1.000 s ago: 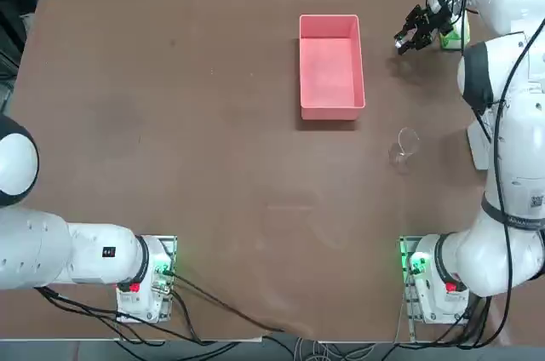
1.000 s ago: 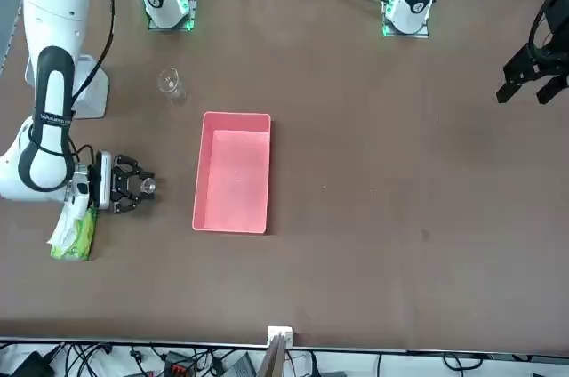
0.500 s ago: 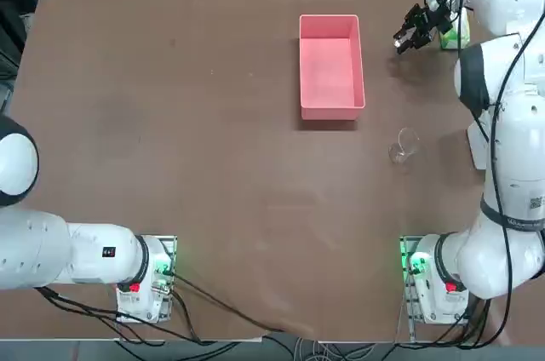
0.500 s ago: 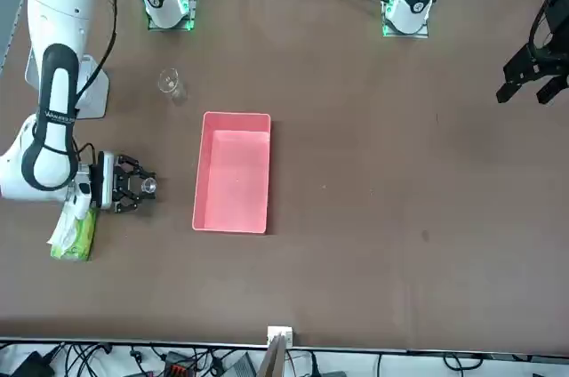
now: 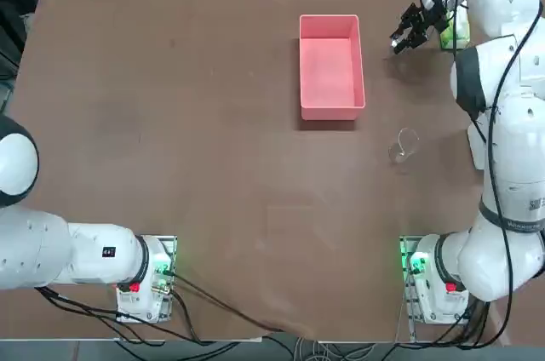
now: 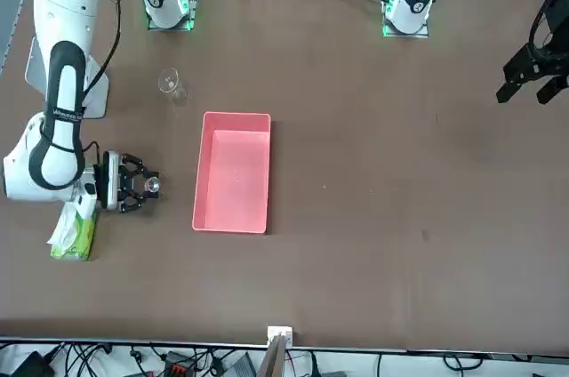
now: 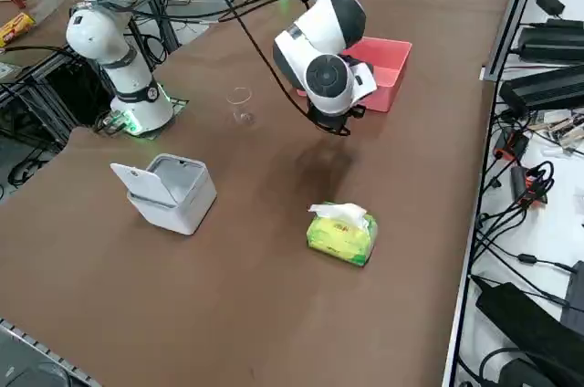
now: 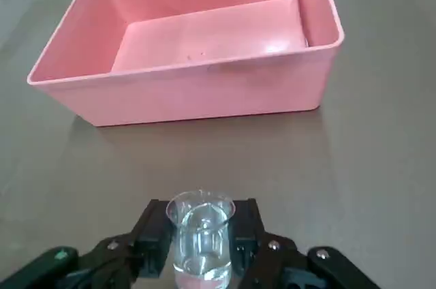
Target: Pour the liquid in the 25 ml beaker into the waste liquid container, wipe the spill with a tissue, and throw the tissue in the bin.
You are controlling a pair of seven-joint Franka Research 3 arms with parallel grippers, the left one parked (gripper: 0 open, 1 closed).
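One small shift: my right tool (image 8: 202, 251), clamped on the 25 ml beaker (image 8: 201, 241), has edged toward the waste liquid container (image 8: 197, 43). I judge pouring comes next.

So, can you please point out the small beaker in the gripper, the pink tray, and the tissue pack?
small beaker (image 8: 201, 238): right wrist view, on its glass wall, held by the right gripper (image 8: 201, 248).
pink tray (image 5: 331, 108): top view, on its near wall.
tissue pack (image 7: 339, 236): right side view, on its green side.
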